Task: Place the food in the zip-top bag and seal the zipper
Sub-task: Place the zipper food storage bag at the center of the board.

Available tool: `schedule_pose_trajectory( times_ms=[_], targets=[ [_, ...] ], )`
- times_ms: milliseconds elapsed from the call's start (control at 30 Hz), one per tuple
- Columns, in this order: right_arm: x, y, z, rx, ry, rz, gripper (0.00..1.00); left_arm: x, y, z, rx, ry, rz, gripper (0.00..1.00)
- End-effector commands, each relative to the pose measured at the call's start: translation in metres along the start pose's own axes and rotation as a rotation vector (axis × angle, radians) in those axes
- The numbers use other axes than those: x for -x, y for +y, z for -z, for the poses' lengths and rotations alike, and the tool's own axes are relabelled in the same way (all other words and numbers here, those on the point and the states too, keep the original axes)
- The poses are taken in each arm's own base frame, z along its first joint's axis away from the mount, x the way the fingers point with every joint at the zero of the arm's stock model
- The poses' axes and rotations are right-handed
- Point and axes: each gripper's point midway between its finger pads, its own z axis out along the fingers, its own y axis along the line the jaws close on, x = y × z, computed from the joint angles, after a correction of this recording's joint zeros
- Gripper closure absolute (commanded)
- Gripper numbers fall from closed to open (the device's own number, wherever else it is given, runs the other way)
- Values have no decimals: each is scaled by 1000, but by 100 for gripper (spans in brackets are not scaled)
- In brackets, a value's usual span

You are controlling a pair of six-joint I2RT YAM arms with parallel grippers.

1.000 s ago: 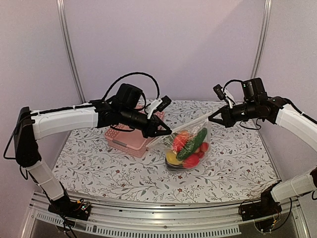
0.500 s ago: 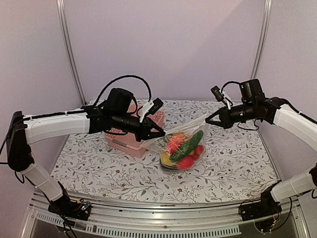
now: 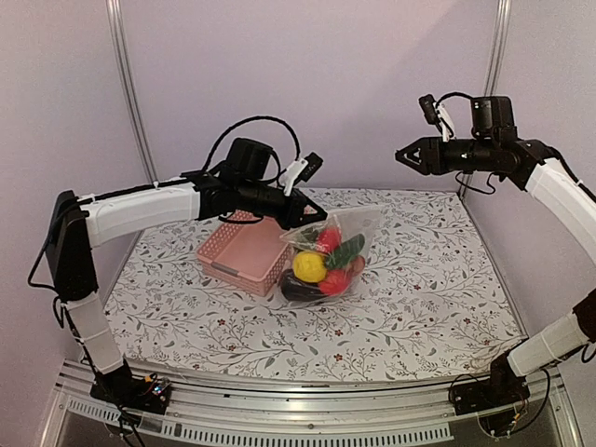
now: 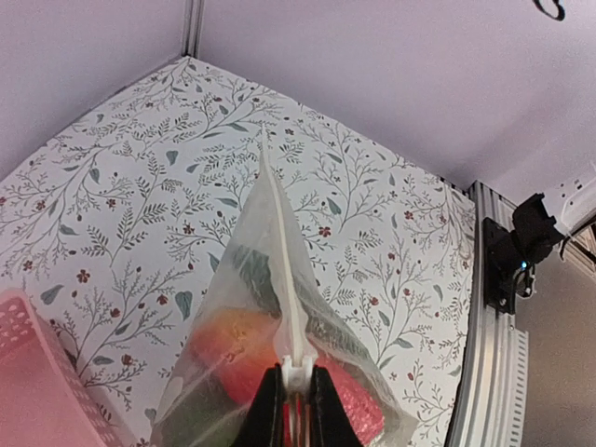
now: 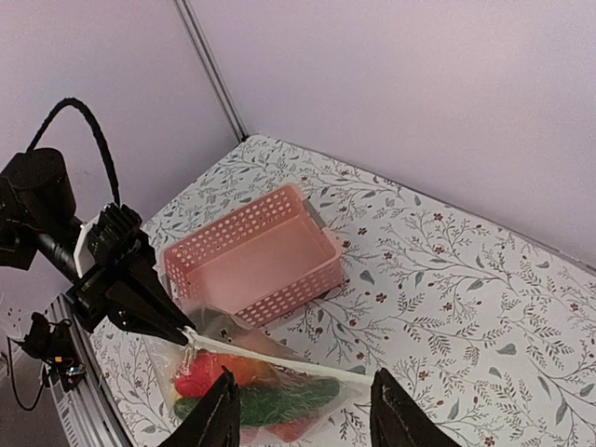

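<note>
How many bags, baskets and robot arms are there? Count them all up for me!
bag: 1
basket: 1
robot arms: 2
total: 4

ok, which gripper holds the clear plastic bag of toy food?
The left gripper: shut on the pale zipper strip at the mouth of the clear plastic zip-top bag. The right gripper hangs open, clear of it.
</note>
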Motion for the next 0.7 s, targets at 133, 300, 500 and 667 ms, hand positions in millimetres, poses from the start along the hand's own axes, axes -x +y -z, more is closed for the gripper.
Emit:
schedule_pose_trajectory(
  times_ms=[133, 300, 500, 667],
  targets=[
    [31, -45, 1, -235, -34, -64, 53, 72, -10, -37, -66, -137, -195, 100],
    [10, -45, 1, -233, -1, -87, 52, -16, -31, -82, -152, 37, -171, 100],
    [-17, -39, 3, -204, 40, -127, 52, -111, -101, -139, -293, 214, -125, 93],
    [-23, -33, 4, -174, 49, -152, 51, -165, -114, -133, -283, 333, -33, 68]
  ],
)
